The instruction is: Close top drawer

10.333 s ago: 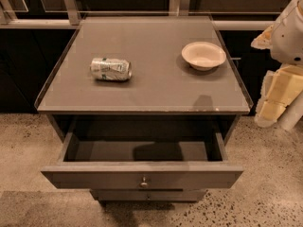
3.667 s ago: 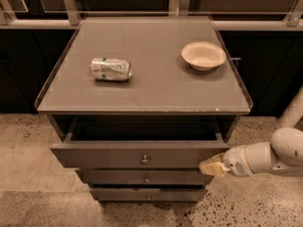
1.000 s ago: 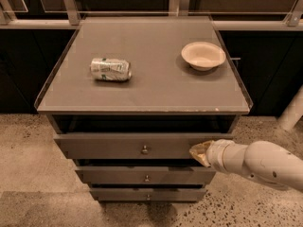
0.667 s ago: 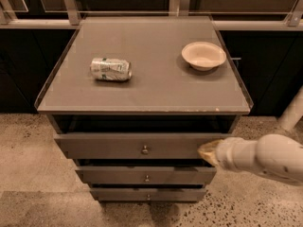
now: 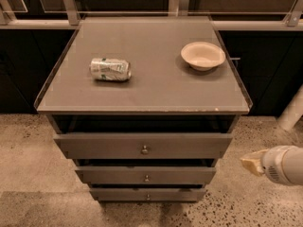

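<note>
- Top drawer (image 5: 109, 146) sits right under the worktop (image 5: 156, 91), the widest of the three fronts, with its small round knob (image 5: 145, 150) at the centre.
- You can see a dark strip between the front's upper edge and the lip of the worktop. I judge from this that the drawer is mostly in but not yet flush with the cabinet.
- Below it, the middle drawer (image 5: 180, 175) and bottom drawer (image 5: 118, 194) each show their own knob. Neither is the one you want.
- Your hand (image 5: 251, 161) hangs to the right of the cabinet, low over the speckled floor. It is level with the gap between the top and middle fronts and clear of all of them.
- The hand is closed. It carries nothing that shows.
- As far as I can judge, only the last bit of travel is left: a straight push on the front panel until the dark strip disappears.
- On the worktop, a can (image 5: 110, 69) lies on its side at the left, and a bowl (image 5: 203, 56) stands well apart at the right.
</note>
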Available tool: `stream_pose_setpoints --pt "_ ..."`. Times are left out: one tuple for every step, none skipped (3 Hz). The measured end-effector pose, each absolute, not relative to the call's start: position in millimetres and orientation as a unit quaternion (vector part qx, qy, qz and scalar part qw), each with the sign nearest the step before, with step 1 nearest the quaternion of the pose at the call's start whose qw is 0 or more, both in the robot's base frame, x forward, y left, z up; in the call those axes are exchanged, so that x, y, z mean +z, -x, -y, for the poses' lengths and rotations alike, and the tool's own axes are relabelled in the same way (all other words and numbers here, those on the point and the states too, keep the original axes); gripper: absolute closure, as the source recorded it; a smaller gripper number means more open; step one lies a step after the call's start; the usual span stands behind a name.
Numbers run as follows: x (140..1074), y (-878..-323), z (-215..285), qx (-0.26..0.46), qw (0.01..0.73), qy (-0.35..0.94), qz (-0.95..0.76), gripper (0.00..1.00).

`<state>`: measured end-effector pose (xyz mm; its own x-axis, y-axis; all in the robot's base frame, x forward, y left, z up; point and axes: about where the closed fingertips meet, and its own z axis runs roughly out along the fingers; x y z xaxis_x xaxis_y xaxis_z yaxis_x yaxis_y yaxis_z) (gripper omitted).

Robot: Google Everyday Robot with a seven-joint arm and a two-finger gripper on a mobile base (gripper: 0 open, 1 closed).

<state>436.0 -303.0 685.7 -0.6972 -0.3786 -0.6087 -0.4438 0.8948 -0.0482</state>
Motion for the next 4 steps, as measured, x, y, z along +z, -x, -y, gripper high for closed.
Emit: stream_pose_setpoints --pt "689.7 -434.0 307.4 0.05 0.319 0.213 -0.922 0.82" --pt "689.7 -434.0 307.4 0.05 0.319 0.213 -0.922 0.57" --pt "689.7 -434.0 307.4 0.05 0.319 0.213 -0.922 0.36" --pt "689.7 -434.0 307.4 0.05 0.319 0.213 -0.922 0.12"
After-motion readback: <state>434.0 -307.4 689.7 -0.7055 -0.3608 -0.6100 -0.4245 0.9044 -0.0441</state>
